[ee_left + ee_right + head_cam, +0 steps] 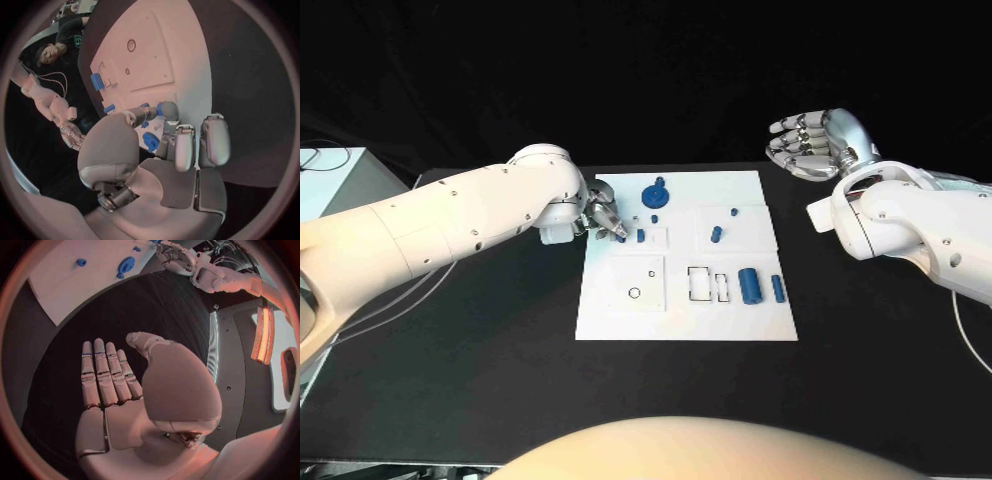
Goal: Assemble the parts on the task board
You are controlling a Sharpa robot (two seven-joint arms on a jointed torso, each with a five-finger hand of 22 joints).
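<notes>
The white task board [687, 320] lies mid-table [473, 380], blue parts [750, 285] on it. The left robot hand [603, 222] pinches a small blue peg [167, 109] over its far-left area. The right robot hand [819, 145] hovers empty, fingers apart, far right.

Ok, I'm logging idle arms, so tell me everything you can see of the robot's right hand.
The right hand is silver and metallic-looking, on a white arm. It is raised over the black table, off the far right corner of the white task board, and touches nothing. In the right wrist view its fingers lie straight and side by side, the thumb set apart, the palm bare. It holds nothing.
</notes>
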